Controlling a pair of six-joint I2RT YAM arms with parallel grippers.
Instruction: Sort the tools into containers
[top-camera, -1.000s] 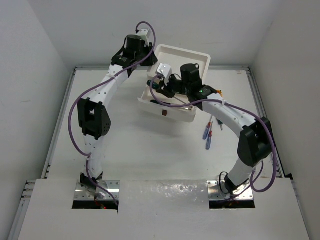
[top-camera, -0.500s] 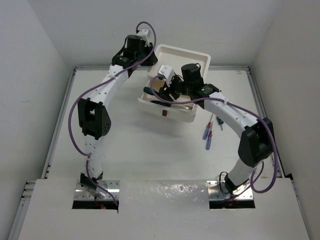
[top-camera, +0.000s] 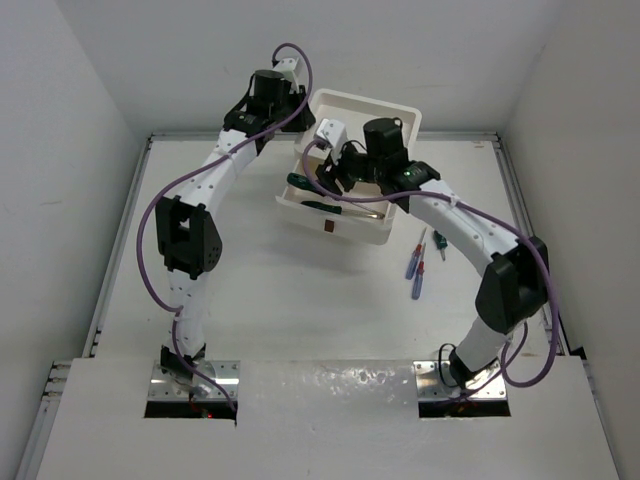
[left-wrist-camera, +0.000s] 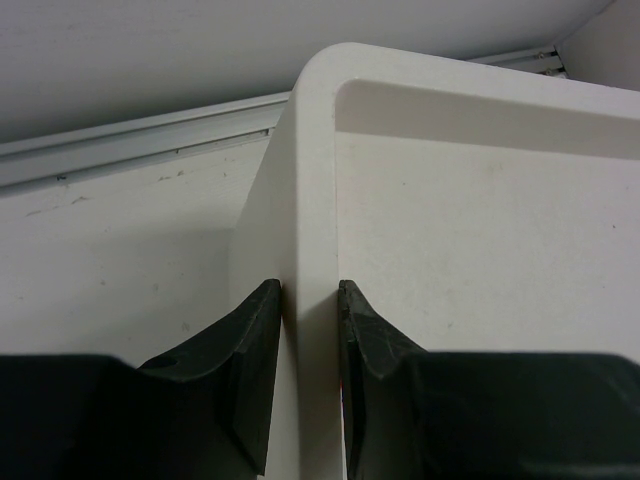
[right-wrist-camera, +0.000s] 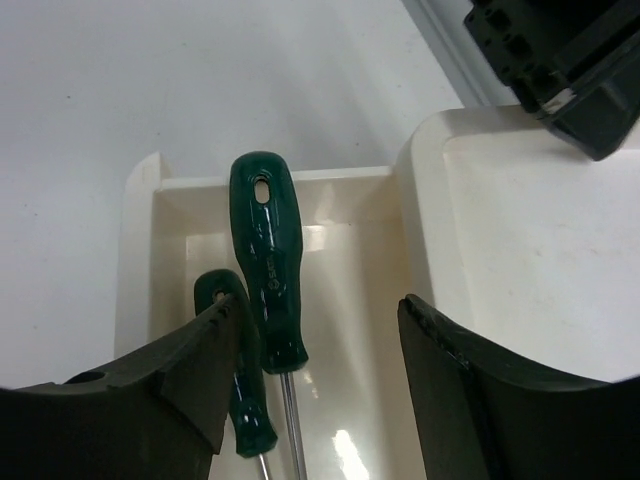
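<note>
Right wrist: my right gripper (right-wrist-camera: 318, 365) hangs wide over the white unit (right-wrist-camera: 520, 220), above its open drawer (right-wrist-camera: 138, 250) holding two green screwdrivers (right-wrist-camera: 268, 265) (jaws were narrower a second ago). The left gripper (left-wrist-camera: 308, 330) pinches the top rim (left-wrist-camera: 312, 150), and blue-handled screwdrivers (top-camera: 416, 262) lie beside the unit.

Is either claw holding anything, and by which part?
The left gripper clamps the white drawer unit by its top rim. The right gripper is open and holds nothing; two green screwdrivers lie in the drawer below it.

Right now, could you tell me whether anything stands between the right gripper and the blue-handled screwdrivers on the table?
Only the open drawer's wall: the right gripper hangs open over that drawer, and the blue-handled screwdrivers lie on the table beyond its right end. Nothing else visible.
</note>
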